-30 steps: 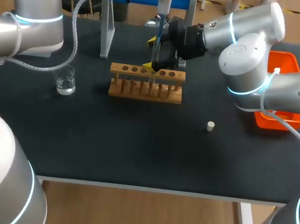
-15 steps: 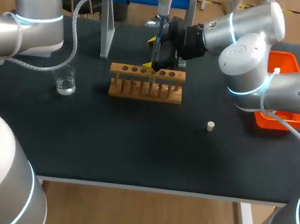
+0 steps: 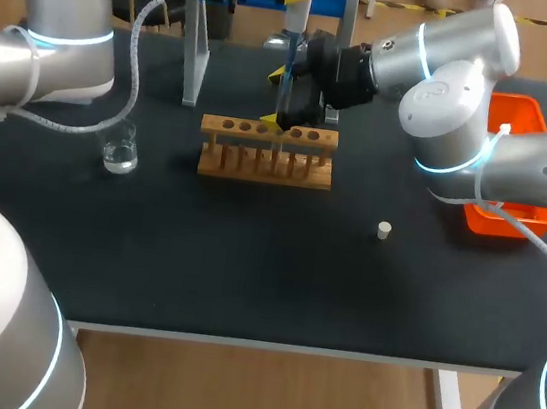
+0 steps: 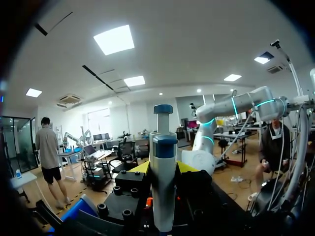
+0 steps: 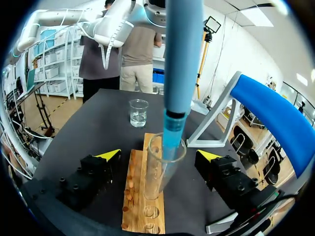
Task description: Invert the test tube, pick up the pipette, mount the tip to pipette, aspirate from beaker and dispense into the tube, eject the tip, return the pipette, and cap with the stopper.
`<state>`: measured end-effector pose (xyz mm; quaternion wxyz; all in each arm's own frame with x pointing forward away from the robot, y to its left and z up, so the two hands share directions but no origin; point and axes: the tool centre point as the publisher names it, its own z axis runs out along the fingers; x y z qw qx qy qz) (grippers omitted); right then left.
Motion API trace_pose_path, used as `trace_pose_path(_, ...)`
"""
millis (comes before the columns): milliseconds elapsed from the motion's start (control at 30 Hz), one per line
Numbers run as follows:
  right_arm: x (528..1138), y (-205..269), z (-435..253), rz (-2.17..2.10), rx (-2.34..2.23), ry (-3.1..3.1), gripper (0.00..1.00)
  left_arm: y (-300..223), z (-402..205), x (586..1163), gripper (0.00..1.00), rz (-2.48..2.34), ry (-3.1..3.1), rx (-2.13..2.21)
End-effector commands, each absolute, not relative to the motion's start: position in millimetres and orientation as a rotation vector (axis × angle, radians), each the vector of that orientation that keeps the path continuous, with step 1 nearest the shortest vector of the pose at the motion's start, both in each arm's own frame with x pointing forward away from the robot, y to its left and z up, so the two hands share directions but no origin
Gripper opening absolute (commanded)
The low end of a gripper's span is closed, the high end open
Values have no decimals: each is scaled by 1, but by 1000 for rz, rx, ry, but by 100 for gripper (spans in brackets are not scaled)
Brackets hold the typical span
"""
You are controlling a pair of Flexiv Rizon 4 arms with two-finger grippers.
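The left pincer (image 4: 163,168) grips the pipette (image 4: 163,191) upright. The right pincer (image 5: 158,154) stands wide, with the tube (image 5: 158,174) between its fingers in the rack (image 5: 135,196), untouched. The pipette's lower end enters the tube's mouth. A beaker (image 5: 139,113) stands ahead.

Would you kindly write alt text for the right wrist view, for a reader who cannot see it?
A blue pipette reaches into the mouth of a glass test tube standing in a wooden rack, between the open, yellow-tipped fingers of the right pincer. Beyond the rack, a beaker of clear liquid stands on the black table.
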<state>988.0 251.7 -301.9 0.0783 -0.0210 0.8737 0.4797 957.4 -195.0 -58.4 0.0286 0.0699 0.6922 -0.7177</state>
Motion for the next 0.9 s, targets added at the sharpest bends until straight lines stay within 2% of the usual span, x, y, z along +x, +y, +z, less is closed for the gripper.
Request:
trace_pose_path(33, 989, 252, -301, 1433, -64, 2620, 100, -194, -60, 960, 0, -2221, 2136, 224)
trace_pose_path(900, 989, 252, -301, 1433, -64, 2620, 100, -192, -66, 963, 0, -2237, 2136, 202)
